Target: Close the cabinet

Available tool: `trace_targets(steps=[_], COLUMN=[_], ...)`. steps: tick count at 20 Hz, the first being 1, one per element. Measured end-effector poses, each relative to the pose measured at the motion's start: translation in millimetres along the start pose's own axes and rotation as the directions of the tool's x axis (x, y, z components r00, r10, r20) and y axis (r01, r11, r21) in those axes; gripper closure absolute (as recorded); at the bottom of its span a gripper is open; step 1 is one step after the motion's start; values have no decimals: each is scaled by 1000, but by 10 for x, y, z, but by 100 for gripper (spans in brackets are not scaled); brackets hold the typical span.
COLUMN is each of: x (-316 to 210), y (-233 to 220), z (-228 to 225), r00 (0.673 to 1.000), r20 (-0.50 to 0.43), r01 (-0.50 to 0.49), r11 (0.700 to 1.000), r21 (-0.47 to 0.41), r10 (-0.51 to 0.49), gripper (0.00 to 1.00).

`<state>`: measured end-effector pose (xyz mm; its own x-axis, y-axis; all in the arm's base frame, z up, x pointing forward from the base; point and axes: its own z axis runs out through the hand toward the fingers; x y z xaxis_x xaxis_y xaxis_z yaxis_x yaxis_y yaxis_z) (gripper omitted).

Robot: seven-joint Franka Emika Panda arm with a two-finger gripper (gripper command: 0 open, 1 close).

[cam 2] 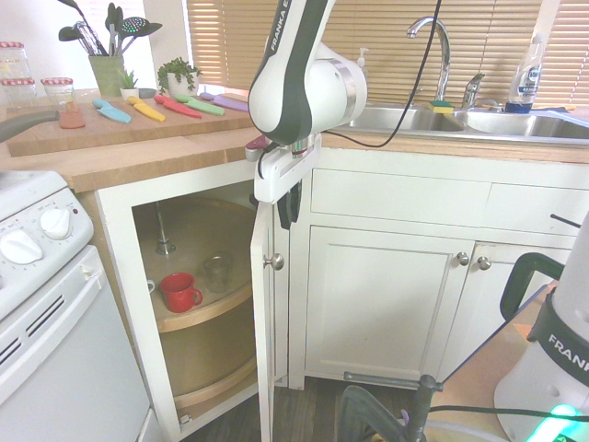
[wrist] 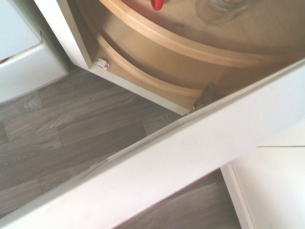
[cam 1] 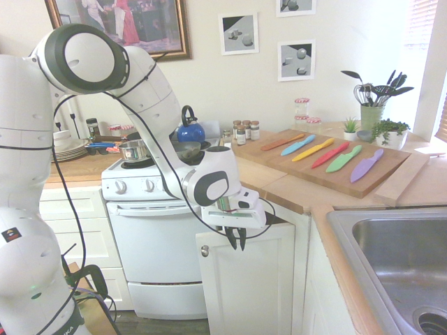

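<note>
Though narrow, one pincer beside one open cabinet door, six knives beyond.

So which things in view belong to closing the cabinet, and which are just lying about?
Part of the job:
- cabinet door, standing open
- its round knob
- gripper, at the door's top edge

Just there:
- red mug
- coloured knives
- blue kettle
- potted plants
</note>
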<state>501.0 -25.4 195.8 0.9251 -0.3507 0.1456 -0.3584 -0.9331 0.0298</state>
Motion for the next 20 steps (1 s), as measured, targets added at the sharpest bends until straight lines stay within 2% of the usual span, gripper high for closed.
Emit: trace_targets(steps=[12, 20], x=[8, 34], y=[-139, -439], z=[-36, 5], r00=[999, 998], r20=[5, 65], r01=[39, 18], r11=[999, 1000], r21=[-7, -18], r10=[-39, -16], gripper=[100, 100])
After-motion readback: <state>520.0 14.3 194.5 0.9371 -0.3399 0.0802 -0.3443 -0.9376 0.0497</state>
